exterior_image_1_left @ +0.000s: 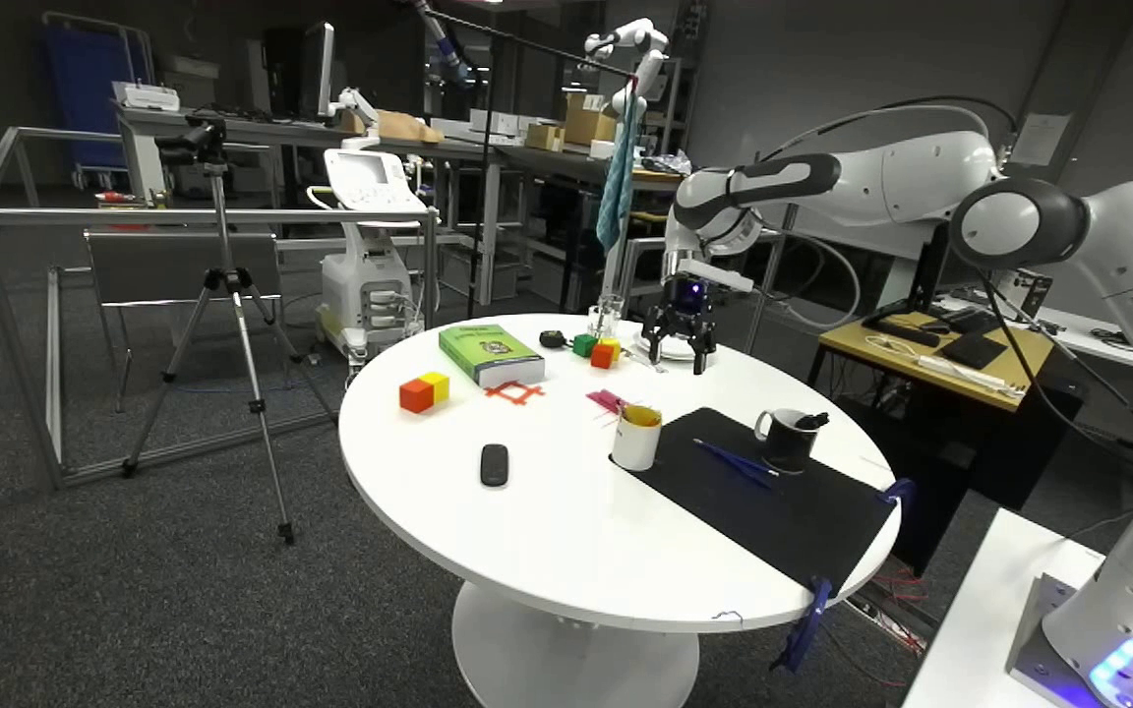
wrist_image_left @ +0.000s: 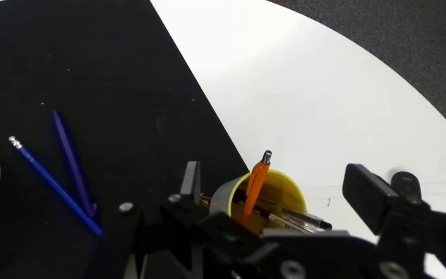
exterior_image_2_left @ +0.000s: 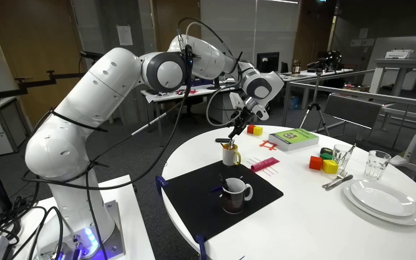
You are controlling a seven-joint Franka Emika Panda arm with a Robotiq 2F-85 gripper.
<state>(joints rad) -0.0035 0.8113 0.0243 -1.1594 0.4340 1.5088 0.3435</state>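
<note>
White arm (exterior_image_2_left: 166, 74) arches — pincer (exterior_image_1_left: 677, 362) spread, pointing down above mug (exterior_image_2_left: 229, 158)

In an exterior view we see dark speckled carpet (exterior_image_1_left: 85, 610) across the lower left of the frame, and a plain grey wall (exterior_image_1_left: 881, 59) at the upper right bearing a paper sheet (exterior_image_1_left: 1041, 138). We find a long workbench (exterior_image_1_left: 281, 131) across the upper left, a grey chair (exterior_image_1_left: 139, 270) below it, and a wood-topped desk (exterior_image_1_left: 850, 337) at the right. In an exterior view we notice brown panels (exterior_image_2_left: 38, 54) at the upper left, a pale board (exterior_image_2_left: 410, 43) at the upper right, and a bright light strip (exterior_image_2_left: 278, 1) along the top edge.
</note>
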